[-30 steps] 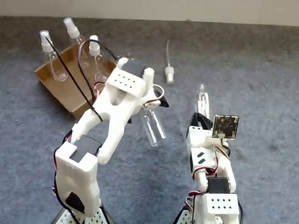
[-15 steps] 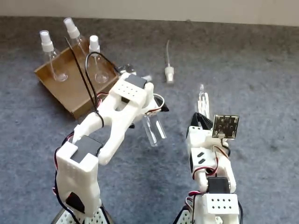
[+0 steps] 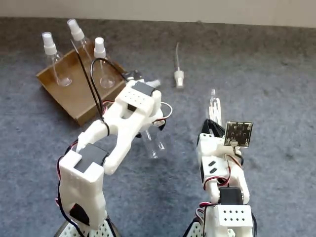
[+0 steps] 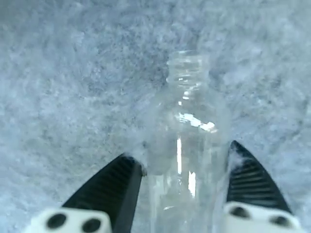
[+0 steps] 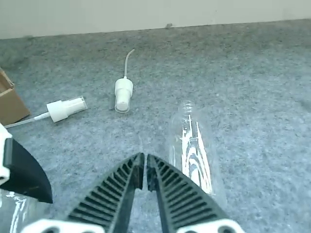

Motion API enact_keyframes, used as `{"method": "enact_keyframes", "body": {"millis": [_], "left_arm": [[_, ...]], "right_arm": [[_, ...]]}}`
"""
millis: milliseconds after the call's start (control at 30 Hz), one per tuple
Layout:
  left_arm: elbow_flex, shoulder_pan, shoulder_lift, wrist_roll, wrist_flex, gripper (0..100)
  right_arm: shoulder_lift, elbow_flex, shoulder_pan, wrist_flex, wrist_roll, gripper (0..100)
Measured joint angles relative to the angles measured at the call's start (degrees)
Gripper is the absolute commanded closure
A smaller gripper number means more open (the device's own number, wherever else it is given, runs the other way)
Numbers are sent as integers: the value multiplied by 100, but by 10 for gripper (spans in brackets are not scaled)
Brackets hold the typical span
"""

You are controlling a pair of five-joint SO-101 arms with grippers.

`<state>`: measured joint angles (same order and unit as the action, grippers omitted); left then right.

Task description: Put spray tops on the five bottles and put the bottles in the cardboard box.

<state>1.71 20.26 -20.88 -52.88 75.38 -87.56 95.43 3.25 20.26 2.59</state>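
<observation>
1. Left gripper is clamped mid-body on an uncapped bottle, over the carpet, near the cardboard box.
2. Right gripper: fingers together, empty.
3. Bottle likely light, slick and thin-walled; hold the body gently, leaving the neck free for a spray top.

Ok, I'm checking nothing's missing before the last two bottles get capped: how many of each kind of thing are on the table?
Capped bottles: 3
Uncapped bottles: 2
Loose spray tops: 2
Cardboard box: 1
Total: 8
</observation>
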Motion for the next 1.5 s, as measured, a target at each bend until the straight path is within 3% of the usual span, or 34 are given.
{"method": "enact_keyframes", "body": {"millis": [267,600,833,933,1067,1267,1500], "left_arm": [[0,-211,0,1582,185,852],[0,-818,0,5055,431,852],[-9,-1521,0,5275,651,851],[-9,-1767,0,5565,677,800],[-9,-1767,9,6215,985,700],[-9,-1829,9,6242,1116,590],[167,-1811,9,6242,1134,608]], "right_arm": [[0,0,0,0,0,993],[0,0,0,0,0,993],[0,0,0,0,0,993],[0,0,0,0,0,993],[0,0,0,0,0,993],[0,0,0,0,0,993],[0,0,0,0,0,993]]}}
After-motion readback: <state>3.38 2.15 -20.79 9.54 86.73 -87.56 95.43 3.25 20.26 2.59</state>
